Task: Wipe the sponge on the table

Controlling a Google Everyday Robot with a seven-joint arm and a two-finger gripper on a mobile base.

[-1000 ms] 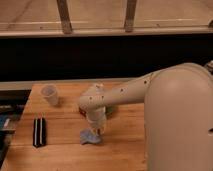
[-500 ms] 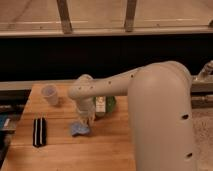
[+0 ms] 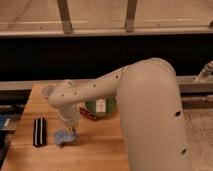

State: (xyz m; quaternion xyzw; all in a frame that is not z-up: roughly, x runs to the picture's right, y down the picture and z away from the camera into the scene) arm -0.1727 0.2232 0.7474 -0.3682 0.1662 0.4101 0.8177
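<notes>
One small light-blue sponge [image 3: 64,137] lay on the wooden counter [image 3: 100,145], in its front-left part, a little crumpled rather than flat. The gripper [image 3: 71,129] pointed straight down at the sponge's upper right edge and looked to be touching it. The gripper was closed on the sponge, and its tip merged with the pale blue pad. Just to the left of the sponge, apart from it, a black-and-white striped oblong block [image 3: 39,132] lay with its long side running front to back. Up and to the right of the sponge, a red elongated object [image 3: 88,114] rested on the planks, right against the lower left side of a green bowl [image 3: 100,106]. The bowl stood near the middle of the counter and had a pale patch on it, with its upper rim hidden behind the robot. The off-white arm [image 3: 95,89] reached from the bulky rounded shoulder on the right, crossed leftward over the bowl, bent at an elbow above the counter's back-left part, and dropped from there to the gripper. The butcher-block strips of the counter ran left to right. Behind the counter a wide dark band spanned the view, with a pale ledge and two slanted metal posts [image 3: 65,16] above it.
</notes>
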